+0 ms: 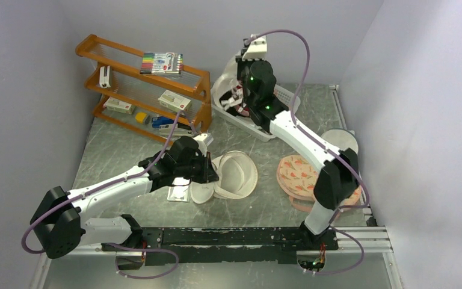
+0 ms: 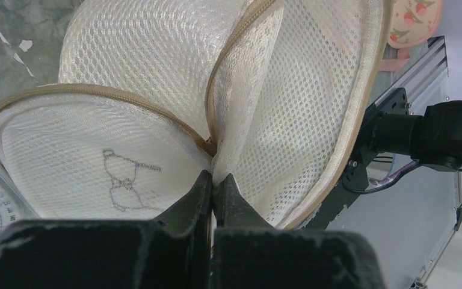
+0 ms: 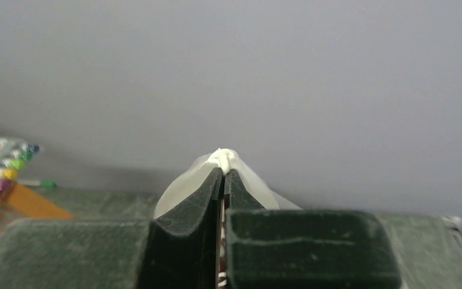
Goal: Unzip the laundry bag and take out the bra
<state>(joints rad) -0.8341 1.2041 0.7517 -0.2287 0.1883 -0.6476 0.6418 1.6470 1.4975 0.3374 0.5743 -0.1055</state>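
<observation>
The laundry bag (image 1: 237, 174) lies mid-table, a cream mesh pouch spread open with its beige zip rim parted. In the left wrist view the bag (image 2: 156, 60) fills the frame, with the black emblem (image 2: 123, 180) on its face; no bra shows inside. My left gripper (image 1: 209, 167) (image 2: 215, 180) is shut on the mesh at the zip's end. My right gripper (image 1: 239, 65) (image 3: 224, 171) is raised over the white basket (image 1: 264, 133) at the back, shut on a thin white cloth piece (image 1: 222, 84) (image 3: 225, 158). Peach fruit-patterned pads (image 1: 298, 171) (image 2: 412, 18) lie right of the bag.
An orange wooden shelf (image 1: 144, 90) with a marker pack (image 1: 162, 62) stands at the back left. A grey round disc (image 1: 340, 139) lies at the right edge. A clear plastic card (image 1: 179, 192) lies under the left wrist. Walls close in on three sides.
</observation>
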